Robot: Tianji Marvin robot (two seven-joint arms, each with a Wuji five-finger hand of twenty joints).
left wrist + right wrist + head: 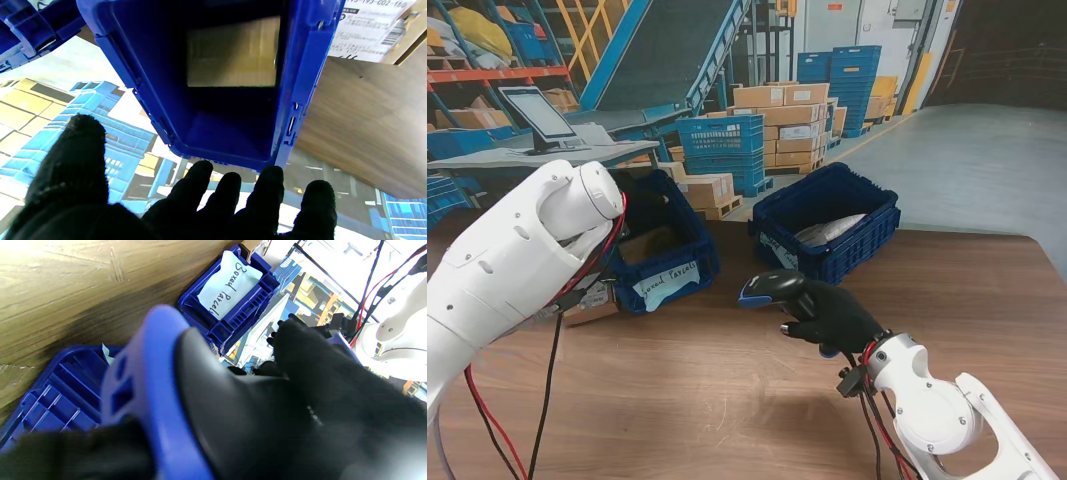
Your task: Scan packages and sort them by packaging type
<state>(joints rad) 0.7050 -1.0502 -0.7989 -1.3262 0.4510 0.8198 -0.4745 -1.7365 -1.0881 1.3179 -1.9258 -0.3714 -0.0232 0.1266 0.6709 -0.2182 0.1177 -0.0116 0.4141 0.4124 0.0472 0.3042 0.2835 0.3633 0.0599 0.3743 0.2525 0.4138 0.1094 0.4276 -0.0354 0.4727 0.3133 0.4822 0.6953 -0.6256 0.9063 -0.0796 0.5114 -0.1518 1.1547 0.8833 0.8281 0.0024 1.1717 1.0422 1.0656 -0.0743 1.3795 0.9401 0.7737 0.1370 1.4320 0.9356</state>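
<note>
Open tabletop [677, 400] near; two bins [827, 225] block far side.

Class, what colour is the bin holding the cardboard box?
Dark blue bin; clearest in the left wrist view.

my arms are smooth white shells with rounded joint housings. my left arm [517, 250] has a domed cap at its joint; red and black cables [547, 370] hang beside that cap. my right arm [937, 405] carries red and black wires near its wrist collar. my left hand [173, 206] and right hand [837, 318] wear fuzzy black gloves.
</note>
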